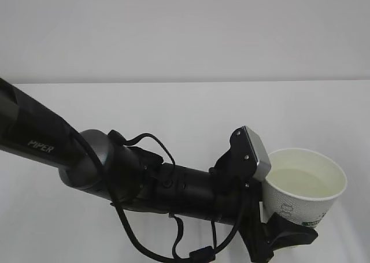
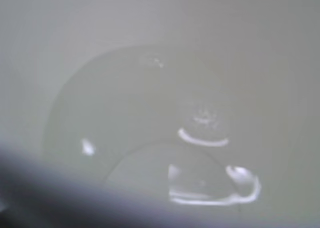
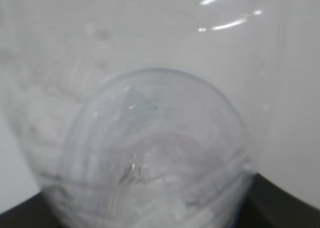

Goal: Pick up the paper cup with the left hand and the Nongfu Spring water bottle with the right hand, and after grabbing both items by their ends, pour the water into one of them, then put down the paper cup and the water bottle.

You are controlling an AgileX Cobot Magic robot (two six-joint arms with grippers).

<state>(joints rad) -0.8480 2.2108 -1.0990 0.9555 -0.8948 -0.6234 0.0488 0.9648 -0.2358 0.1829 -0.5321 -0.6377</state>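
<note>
Left hand (image 1: 277, 231) jaws grip paper cup (image 1: 300, 188) | right jaws clasp bottle (image 3: 150, 153) | white table (image 1: 173, 107), grey wall (image 1: 185, 26)

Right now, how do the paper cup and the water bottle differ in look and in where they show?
The paper cup is opaque white with a printed side; the bottle is clear plastic. The cup shows in the exterior view, upright with its mouth open upward, held by the left end effector; the bottle shows only in the right wrist view, too close and blurred to judge its pose. Water lies in the cup; the bottle's contents cannot be told.
</note>
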